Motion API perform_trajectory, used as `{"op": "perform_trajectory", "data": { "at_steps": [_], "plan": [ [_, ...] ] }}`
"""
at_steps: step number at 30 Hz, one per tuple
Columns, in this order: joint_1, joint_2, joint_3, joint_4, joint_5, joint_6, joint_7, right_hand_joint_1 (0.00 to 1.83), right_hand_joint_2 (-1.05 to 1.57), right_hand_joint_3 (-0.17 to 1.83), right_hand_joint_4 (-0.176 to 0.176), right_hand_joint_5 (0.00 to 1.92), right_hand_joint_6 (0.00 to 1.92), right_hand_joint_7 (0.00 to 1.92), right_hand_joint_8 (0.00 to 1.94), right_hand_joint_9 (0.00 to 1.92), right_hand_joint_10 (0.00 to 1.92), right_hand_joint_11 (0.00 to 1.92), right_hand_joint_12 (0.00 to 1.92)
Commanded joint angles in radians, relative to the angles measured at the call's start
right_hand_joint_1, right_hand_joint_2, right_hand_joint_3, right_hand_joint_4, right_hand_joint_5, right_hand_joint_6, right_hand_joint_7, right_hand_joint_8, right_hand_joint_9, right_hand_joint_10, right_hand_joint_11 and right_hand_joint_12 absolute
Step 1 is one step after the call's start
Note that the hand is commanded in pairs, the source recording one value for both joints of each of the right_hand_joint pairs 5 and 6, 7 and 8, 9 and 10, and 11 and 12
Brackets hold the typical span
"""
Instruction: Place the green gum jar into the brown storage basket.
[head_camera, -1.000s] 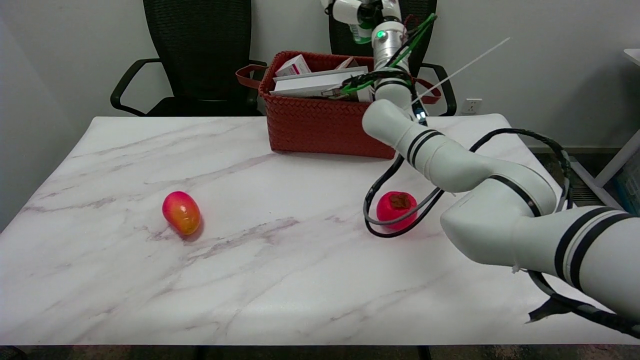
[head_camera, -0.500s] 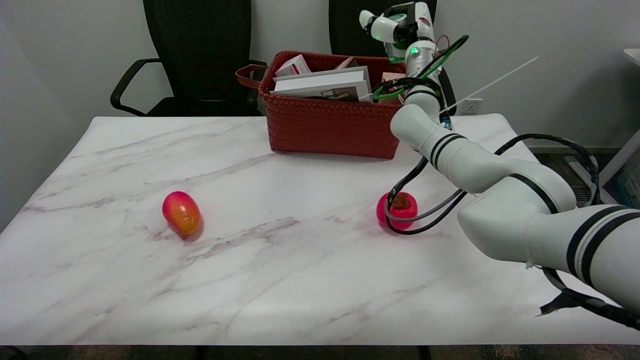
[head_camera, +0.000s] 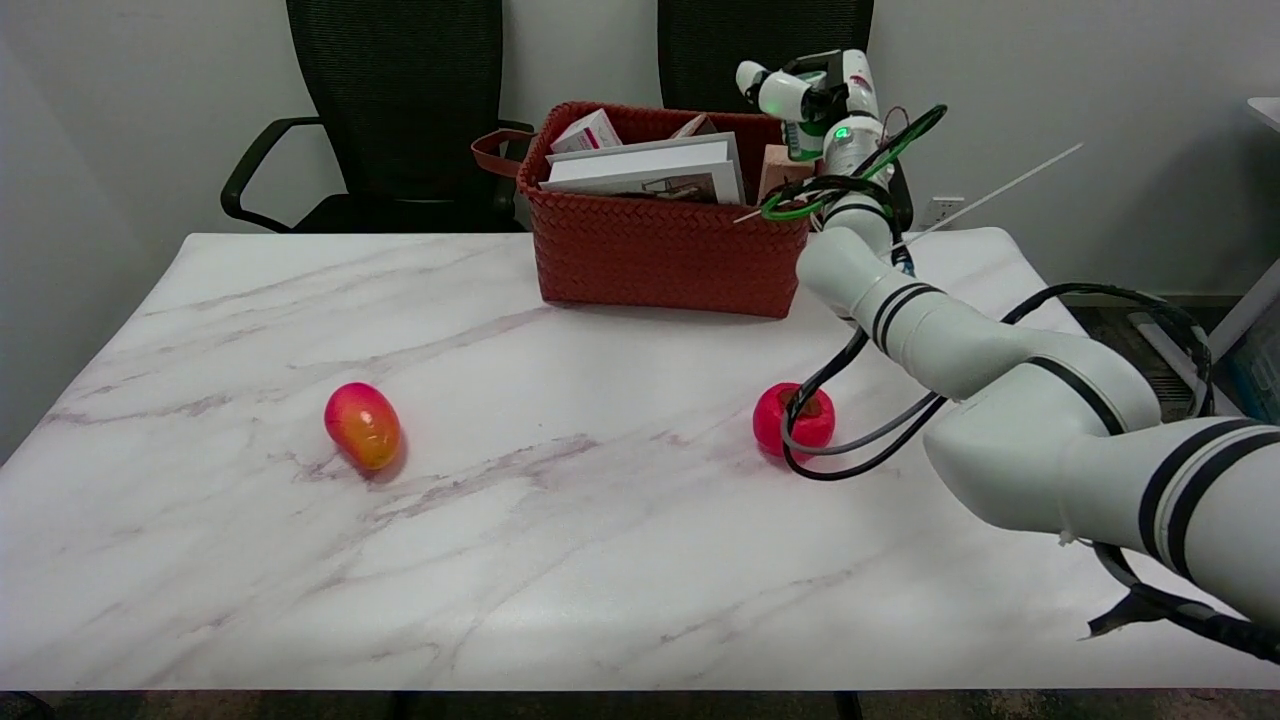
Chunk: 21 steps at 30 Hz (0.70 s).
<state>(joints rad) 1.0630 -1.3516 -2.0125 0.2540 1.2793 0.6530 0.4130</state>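
My right hand hangs in the air over the right end of the brown woven storage basket, which stands at the table's far edge. The hand's fingers grip the green gum jar, and only a small green-and-white part of the jar shows below them. The jar hangs just above the basket's right rim, beside a tan box inside it.
The basket holds a white book and small boxes. On the marble table lie a red-yellow mango at the left and a red fruit under my arm's black cables. Two black chairs stand behind the table.
My right arm has swung to the right and lowered, carrying the jar from above the basket's back middle to its right end.
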Motion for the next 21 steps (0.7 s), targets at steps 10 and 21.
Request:
{"op": "perform_trajectory", "data": {
  "at_steps": [10, 21],
  "plan": [
    [-0.030, -0.034, -0.007, -0.024, 0.056, -0.021, 0.001, 0.93, 1.12, 0.55, 0.000, 1.91, 1.91, 1.72, 1.72, 1.49, 1.49, 1.29, 1.29],
    [-0.040, -0.038, -0.006, -0.012, 0.056, -0.053, 0.006, 0.92, 0.60, 0.61, 0.000, 0.97, 0.97, 1.16, 1.16, 0.59, 0.59, 0.37, 0.37]
  ]
}}
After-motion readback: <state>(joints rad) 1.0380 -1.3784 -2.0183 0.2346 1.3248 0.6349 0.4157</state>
